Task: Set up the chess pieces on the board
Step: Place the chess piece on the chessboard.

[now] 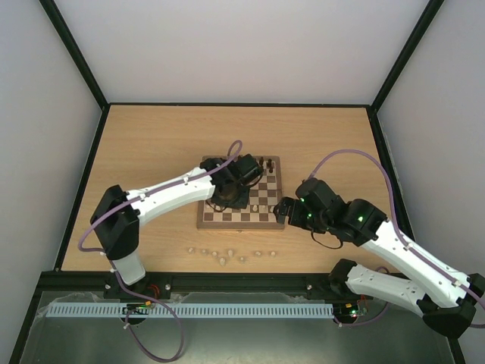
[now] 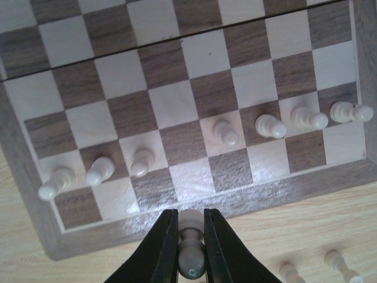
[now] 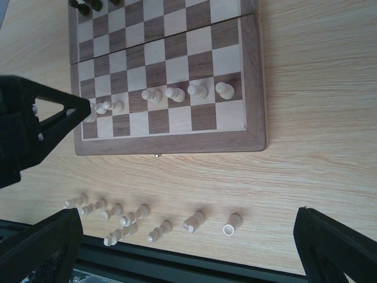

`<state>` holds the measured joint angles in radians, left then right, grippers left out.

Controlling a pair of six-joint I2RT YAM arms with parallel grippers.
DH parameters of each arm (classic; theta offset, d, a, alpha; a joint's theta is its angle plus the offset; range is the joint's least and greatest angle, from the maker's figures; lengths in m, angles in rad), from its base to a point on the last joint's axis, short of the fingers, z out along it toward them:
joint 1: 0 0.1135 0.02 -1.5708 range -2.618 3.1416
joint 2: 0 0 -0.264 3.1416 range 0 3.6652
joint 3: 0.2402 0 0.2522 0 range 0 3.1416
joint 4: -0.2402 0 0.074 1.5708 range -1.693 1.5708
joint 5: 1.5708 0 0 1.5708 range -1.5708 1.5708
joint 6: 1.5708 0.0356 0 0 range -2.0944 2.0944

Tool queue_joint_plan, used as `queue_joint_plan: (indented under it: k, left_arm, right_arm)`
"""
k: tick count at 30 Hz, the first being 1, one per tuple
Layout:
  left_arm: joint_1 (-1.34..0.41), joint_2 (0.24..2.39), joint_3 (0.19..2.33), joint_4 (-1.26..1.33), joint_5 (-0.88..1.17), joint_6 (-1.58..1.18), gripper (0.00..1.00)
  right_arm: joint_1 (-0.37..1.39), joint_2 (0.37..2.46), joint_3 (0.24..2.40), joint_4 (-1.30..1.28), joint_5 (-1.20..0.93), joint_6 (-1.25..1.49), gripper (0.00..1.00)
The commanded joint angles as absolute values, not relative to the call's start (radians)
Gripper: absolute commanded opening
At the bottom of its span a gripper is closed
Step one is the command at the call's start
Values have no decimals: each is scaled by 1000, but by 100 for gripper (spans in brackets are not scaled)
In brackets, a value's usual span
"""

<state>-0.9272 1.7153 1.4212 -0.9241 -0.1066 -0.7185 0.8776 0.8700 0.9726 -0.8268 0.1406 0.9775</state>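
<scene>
Light-wood worktop (image 1: 151,144) carries the board (image 1: 235,222) centrally. Left gripper (image 2: 190,217) pinches a cream piece (image 2: 191,259) by the board's near border, long axis in line with the gripper, hidden from above. Right gripper (image 1: 286,210) gapes empty off the near right corner; its camera shows loose pieces (image 3: 135,215) standing upright

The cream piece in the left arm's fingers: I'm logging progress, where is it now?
The cream piece is bottom centre in the left wrist view, pinched between the left fingers, at the board's near border, short of the cream pawns.
</scene>
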Motion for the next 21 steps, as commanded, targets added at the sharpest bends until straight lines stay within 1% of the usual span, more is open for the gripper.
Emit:
queue_joint_plan:
  k: [1, 12, 21]
  left_arm:
    - [-930, 1758, 1415, -843, -132, -673, 13]
    - [-924, 1840, 1360, -751, -150, -633, 13]
    - [-904, 1865, 1314, -703, -155, -619, 14]
  right_arm:
    - [879, 852, 986, -890, 160, 999, 99]
    - [880, 831, 966, -902, 160, 1008, 99]
    - [879, 830, 953, -898, 156, 1008, 99]
